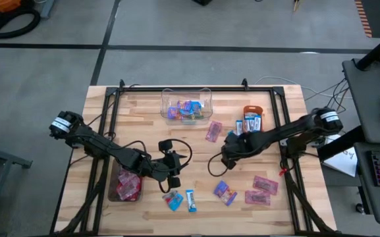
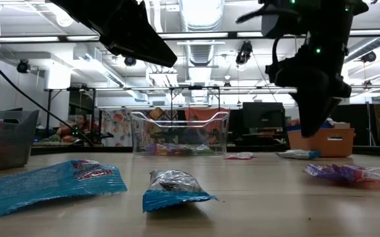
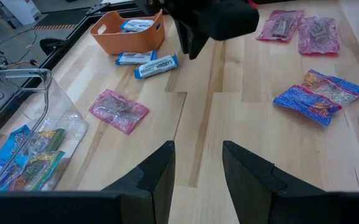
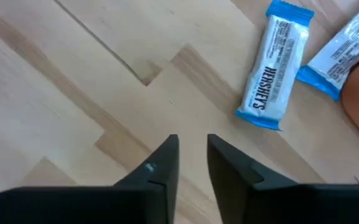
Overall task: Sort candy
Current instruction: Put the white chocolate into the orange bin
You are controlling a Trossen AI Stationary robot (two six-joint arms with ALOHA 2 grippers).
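Note:
Candy lies scattered on the wooden table (image 1: 143,141). A pink packet (image 1: 213,131) lies mid-table. Two blue-and-white bars (image 4: 269,68) lie beside the orange bowl (image 1: 253,112). A purple-blue packet (image 1: 226,193) and two pink ones (image 1: 262,189) lie near right. A teal packet (image 1: 173,200) and a blue-white one (image 1: 190,200) lie at the near edge. My left gripper (image 3: 198,163) hangs open above the bare table, left of centre. My right gripper (image 4: 193,149) points down over bare wood near the bars, its fingers a little apart with nothing between them.
A clear plastic box (image 1: 186,105) holding several packets stands at the far middle. A dark bin (image 1: 125,184) with red packets sits at the near left, beside the left arm. Black frame rails (image 1: 108,112) run along both table sides. A black cable (image 1: 211,164) loops mid-table.

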